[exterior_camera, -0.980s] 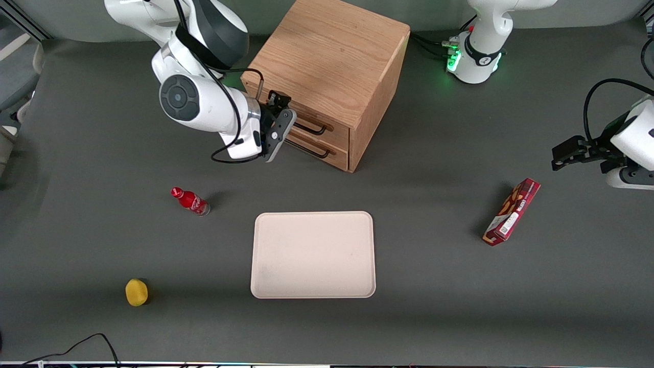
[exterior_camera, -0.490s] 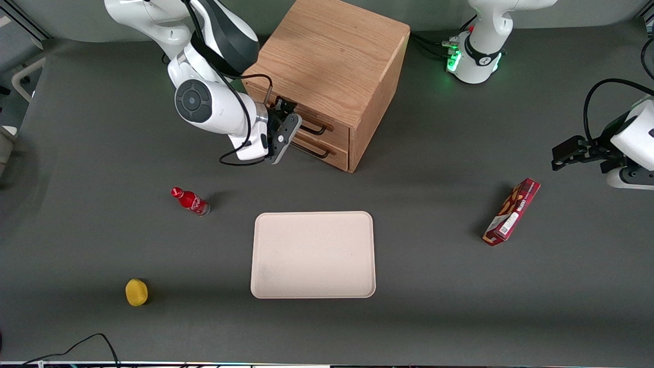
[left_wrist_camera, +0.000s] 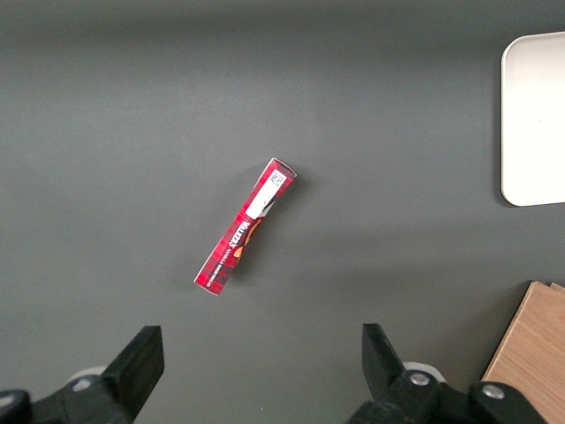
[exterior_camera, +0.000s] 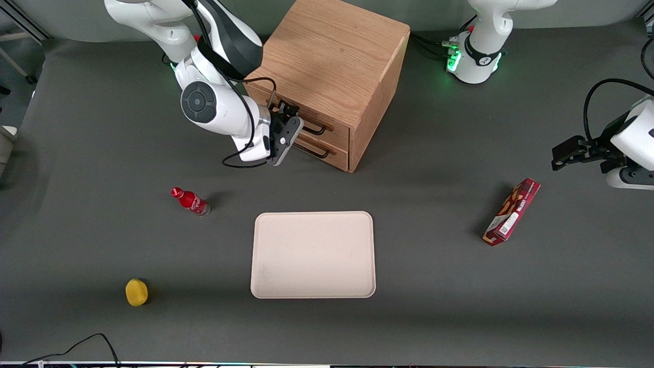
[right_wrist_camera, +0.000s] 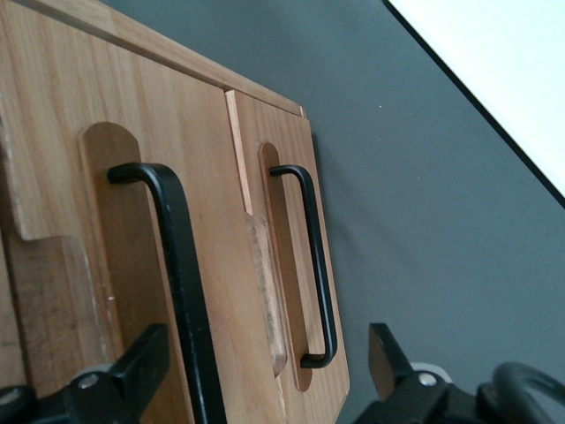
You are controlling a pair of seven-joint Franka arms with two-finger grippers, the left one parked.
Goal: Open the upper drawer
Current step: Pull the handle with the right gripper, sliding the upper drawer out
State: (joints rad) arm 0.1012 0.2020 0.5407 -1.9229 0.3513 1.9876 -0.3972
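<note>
The oak cabinet [exterior_camera: 332, 61] stands at the back of the table with its two drawers facing the working arm's end. The upper drawer [exterior_camera: 327, 126] looks shut, and its dark bar handle [exterior_camera: 312, 129] sits above the bottom drawer's handle [exterior_camera: 312, 150]. My gripper [exterior_camera: 291, 116] is open right in front of the upper drawer. In the right wrist view the upper drawer's handle [right_wrist_camera: 181, 274] runs between my spread fingertips [right_wrist_camera: 143, 360], close to one of them. The bottom drawer's handle [right_wrist_camera: 313, 265] lies beside it. Nothing is gripped.
A white tray [exterior_camera: 313, 254] lies nearer the front camera than the cabinet. A red bottle [exterior_camera: 190, 201] and a yellow object [exterior_camera: 136, 292] lie toward the working arm's end. A red snack box [exterior_camera: 512, 211] lies toward the parked arm's end and also shows in the left wrist view [left_wrist_camera: 244, 227].
My arm has moved toward the cabinet, bringing the open gripper closer to the upper drawer's handle. The drawers have not moved.
</note>
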